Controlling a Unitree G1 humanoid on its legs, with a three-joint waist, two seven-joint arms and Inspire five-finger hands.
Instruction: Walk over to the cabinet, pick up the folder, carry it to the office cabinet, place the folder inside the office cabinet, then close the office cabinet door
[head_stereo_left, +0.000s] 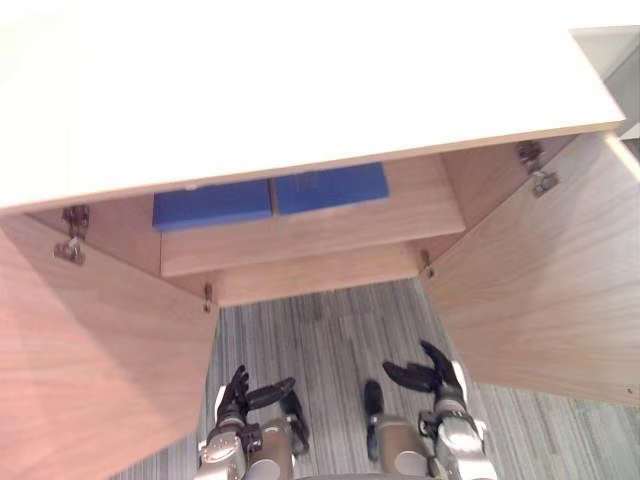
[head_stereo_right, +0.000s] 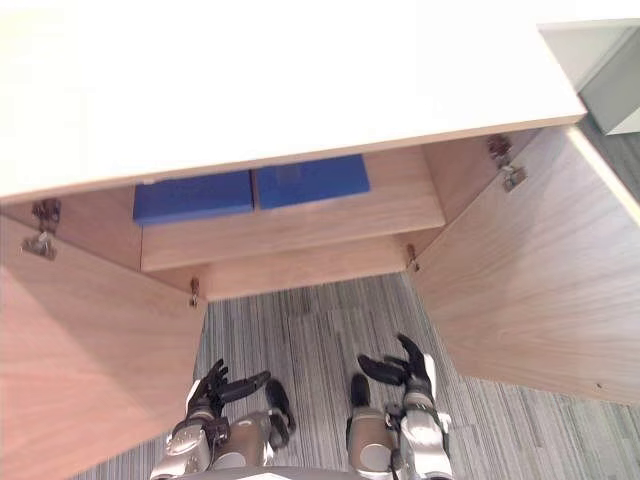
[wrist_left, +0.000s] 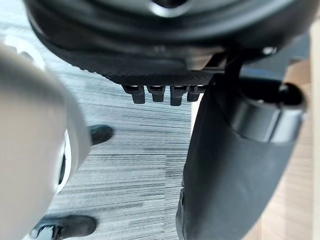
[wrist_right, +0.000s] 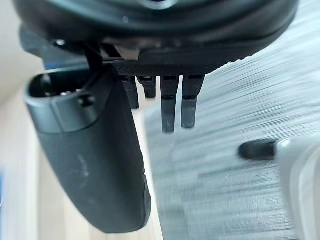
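Left robot hand (head_stereo_left: 238, 396) and right robot hand (head_stereo_left: 436, 376) open, empty, at 6 o'clock. I judge door closing: reach for right door at 3.

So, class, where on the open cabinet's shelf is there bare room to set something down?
Bare wood lies right of the blue folders, up to the cabinet's right wall, and in a strip along the front of the shelf. The folders crowd the back left.

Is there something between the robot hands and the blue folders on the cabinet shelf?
Nothing visible. The left door and right door stand open; the left robot hand and right robot hand hang open, low before the shelf. The cabinet top overhangs the two blue folders.
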